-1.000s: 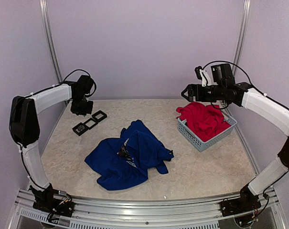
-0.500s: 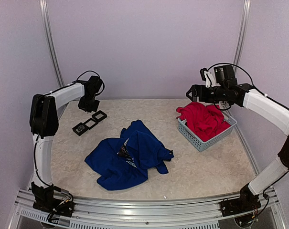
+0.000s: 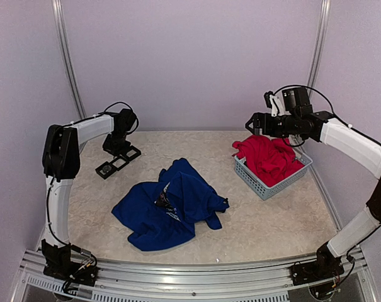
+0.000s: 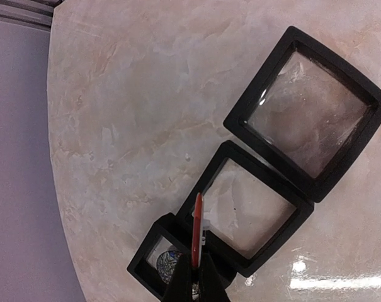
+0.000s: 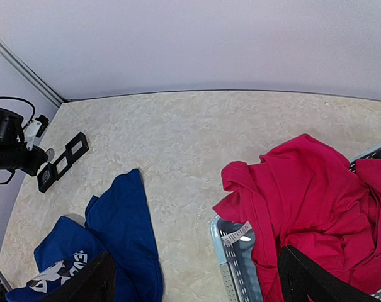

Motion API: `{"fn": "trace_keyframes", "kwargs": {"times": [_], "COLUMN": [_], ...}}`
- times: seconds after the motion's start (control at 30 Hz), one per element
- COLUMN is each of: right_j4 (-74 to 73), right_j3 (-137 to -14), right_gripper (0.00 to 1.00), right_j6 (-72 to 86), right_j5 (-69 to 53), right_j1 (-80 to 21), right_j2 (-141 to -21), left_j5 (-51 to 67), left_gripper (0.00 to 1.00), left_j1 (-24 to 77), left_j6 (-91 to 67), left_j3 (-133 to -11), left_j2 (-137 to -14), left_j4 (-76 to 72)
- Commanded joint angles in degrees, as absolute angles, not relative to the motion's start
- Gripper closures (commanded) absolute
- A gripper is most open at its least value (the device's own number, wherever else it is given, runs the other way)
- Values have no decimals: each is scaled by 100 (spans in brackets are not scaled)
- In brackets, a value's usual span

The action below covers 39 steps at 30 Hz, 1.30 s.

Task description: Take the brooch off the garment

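At ten o'clock my left claw [image 3: 118, 149] is pressed together over the black cases [image 3: 118, 162]; something patterned in the smallest is half hidden. The garment [image 3: 171, 211] lies crumpled at the centre of the counter [image 3: 272, 220]. It looks soft and limp, and I'd pinch it near its print. No brooch shows in its folds. At two o'clock my right claw [image 3: 252, 123] hangs spread above the basket [image 3: 266, 185].

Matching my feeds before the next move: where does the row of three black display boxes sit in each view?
Top external: row of black boxes far left, under the left gripper.
Left wrist: fills the centre and right, diagonally.
Right wrist: small, at the left edge.
Shared landmark: the left gripper, by the boxes in all three.
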<state>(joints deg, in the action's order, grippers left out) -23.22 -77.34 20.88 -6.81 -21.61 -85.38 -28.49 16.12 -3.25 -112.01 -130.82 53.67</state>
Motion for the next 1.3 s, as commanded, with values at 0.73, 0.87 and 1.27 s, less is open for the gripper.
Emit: {"fn": "trace_keyframes", "kwargs": {"times": [0.73, 0.87, 1.27], "right_j4": [-2306, -2324, -2342], "right_j3": [-7692, -7666, -7661], "right_gripper": [9, 9, 9], "right_j6": [2123, 2127, 2110], "right_j5": [-827, -844, -849], "right_j1": [-2108, -2105, -2109], "right_j2": [-8411, -8389, -8354], "left_j5": [-2752, -2674, -2000], "left_gripper": [92, 86, 70], "left_j1": [1511, 1510, 1515], "left_j6": [-342, -383, -691], "left_j3": [-11152, -11163, -11268], "left_j2": [-13620, -13625, -13231], "left_j4": [5542, 5535, 5348]}}
